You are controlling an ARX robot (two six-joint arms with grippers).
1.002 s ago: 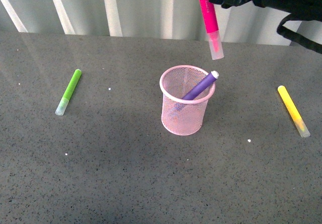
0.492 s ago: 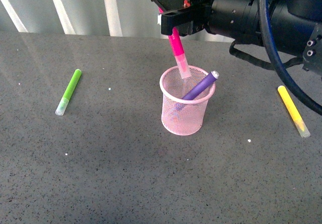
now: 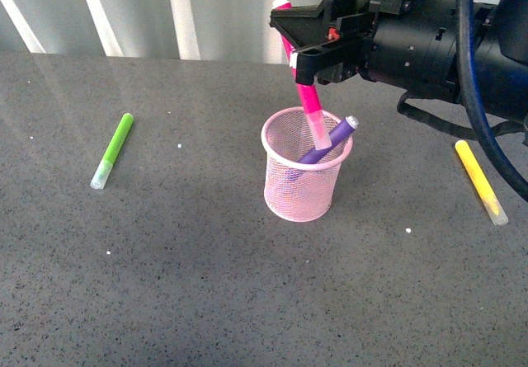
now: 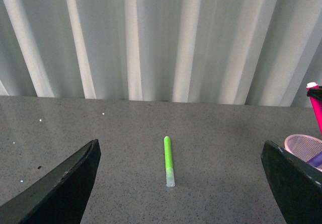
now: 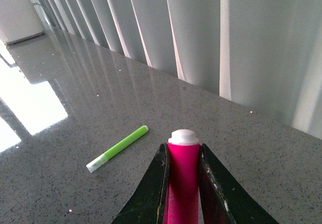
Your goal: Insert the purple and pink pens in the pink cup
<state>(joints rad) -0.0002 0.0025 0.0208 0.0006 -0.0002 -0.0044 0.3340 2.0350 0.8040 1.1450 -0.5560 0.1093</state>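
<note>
Our right gripper (image 3: 307,58) clamps the pink pen (image 3: 309,107), tilted, capped tip just inside the pink cup (image 3: 302,177). We see the purple pen (image 3: 328,140) already leaning inside; a straight drop remains.

pink cup (image 3: 300,190): we see light pink wire mesh, round, upright on the tabletop | purple pen (image 3: 330,140): we see it inside the cup, leaning on the rim, tip poking out | pink pen (image 3: 308,103): we see it tilted, clear-capped end dipped into the cup mouth, clamped between fingers (image 5: 155,194)
</note>
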